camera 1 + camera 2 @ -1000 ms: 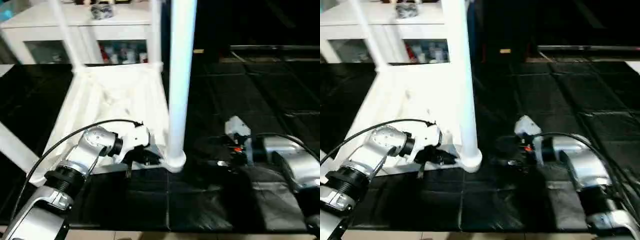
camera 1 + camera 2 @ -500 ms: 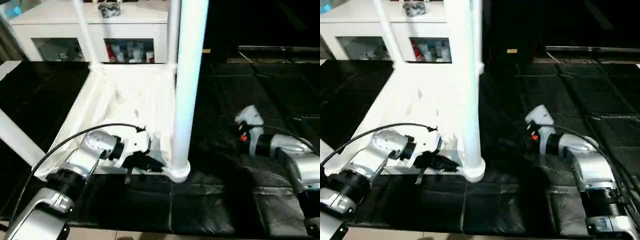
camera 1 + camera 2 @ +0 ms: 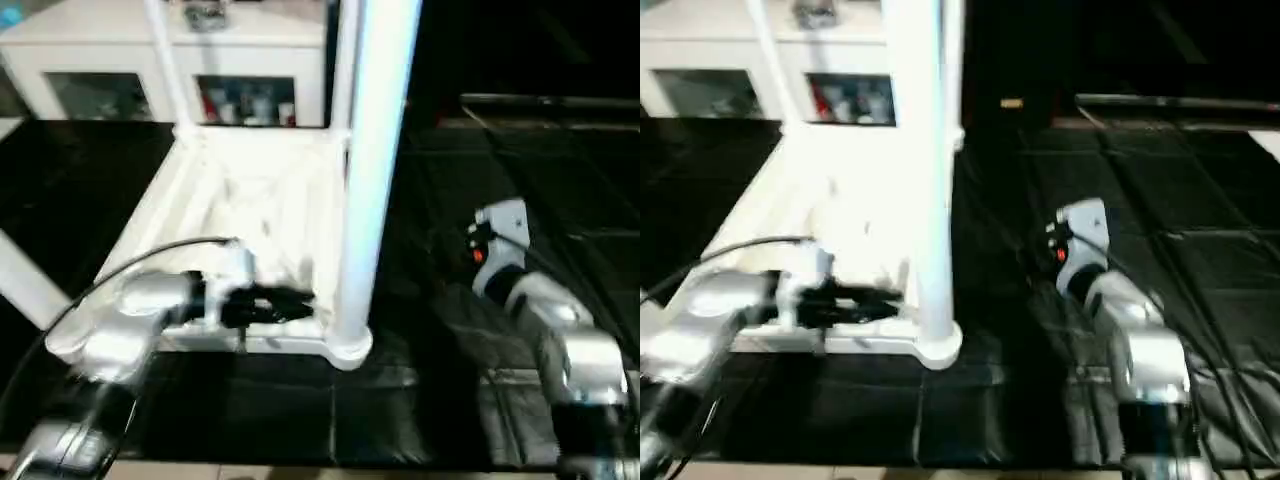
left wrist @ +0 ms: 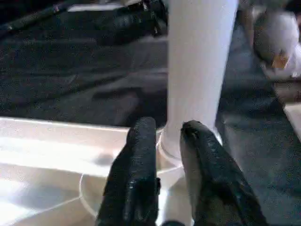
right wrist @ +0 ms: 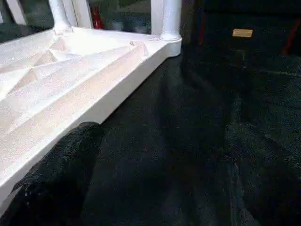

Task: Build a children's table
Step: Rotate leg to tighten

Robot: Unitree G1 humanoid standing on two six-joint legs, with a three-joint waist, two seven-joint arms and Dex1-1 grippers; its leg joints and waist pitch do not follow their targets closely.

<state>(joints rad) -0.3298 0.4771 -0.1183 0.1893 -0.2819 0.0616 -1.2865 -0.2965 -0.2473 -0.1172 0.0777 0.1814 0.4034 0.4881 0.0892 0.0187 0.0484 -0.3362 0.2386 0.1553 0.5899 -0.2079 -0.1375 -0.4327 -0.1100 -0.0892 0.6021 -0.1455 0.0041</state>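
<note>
The children's table lies upside down on the black padded floor mat, with the ribbed underside facing up. White legs stand upright in its corner sockets. The nearest leg is the thickest in the head views and sits in the round corner socket closest to the robot. 2 thinner legs rise at the far corners, one on the left and one on the right, and another white leg slants at the left edge of the head view.

The left claw reaches level across the near rim of the table top toward the base of the nearest leg. Its 2 black fingers stand slightly apart, with a narrow gap between the tips, and they hold nothing. The tips are just beside the foot of the leg, over the socket collar.

The right claw is over the dark mat, to the right of the table and apart from it. Its fingers are wide apart and empty.

Behind the table stands a white cabinet with glass doors, with small items inside.
</note>
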